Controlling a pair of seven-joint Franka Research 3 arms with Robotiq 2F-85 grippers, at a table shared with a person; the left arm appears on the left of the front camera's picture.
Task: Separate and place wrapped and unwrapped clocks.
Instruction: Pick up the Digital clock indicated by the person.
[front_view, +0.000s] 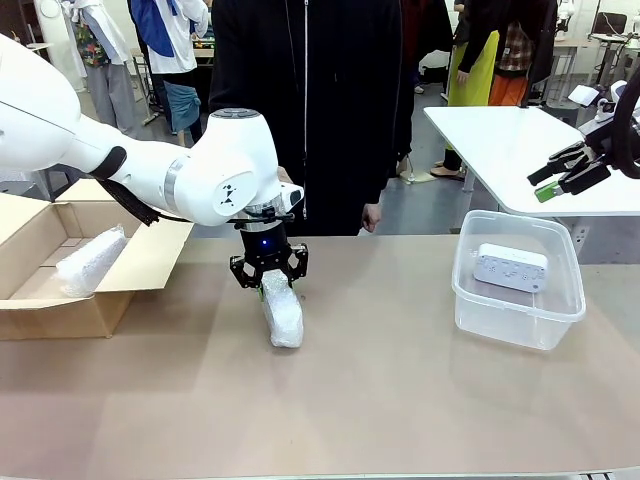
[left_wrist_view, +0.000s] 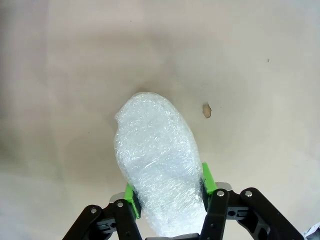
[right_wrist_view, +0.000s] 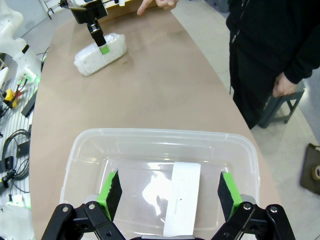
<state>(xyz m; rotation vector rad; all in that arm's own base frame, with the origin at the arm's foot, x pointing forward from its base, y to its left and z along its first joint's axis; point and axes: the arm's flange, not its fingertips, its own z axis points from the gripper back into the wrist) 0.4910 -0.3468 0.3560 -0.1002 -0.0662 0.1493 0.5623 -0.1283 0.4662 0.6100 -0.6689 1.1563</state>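
Wrapped clock on the table: we saw an oblong bundle (front_view: 282, 312) in crinkly, translucent white wrap lying on the tan table (front_view: 380, 400), near its middle, one rounded end toward the robot's side.
Position relative to the claw: the bundle's far end sat between the fingers of the left gripper (front_view: 268, 276); in the left wrist view the green pads (left_wrist_view: 207, 179) pressed against both flanks of the wrap.
Left gripper state: we found it clamped onto the wrapped clock on the table, which rested on the tabletop.
Second wrapped clock: a like bundle (front_view: 90, 260) leaned inside the brown cardboard box (front_view: 60, 315) at the table's left, flaps open.
Unwrapped clock: a bare white rounded block (front_view: 511, 267) with small buttons lay flat in the clear plastic tub (front_view: 520, 320) at the table's right; its smooth surface contrasted with the wrinkled wrap.
Right gripper state: we saw the right gripper (right_wrist_view: 170, 192) hanging above the tub with fingers spread wide and holding nothing.
Person: a figure in dark clothing (front_view: 320, 110) stood at the far edge, one hand (front_view: 371, 216) hanging by the table.
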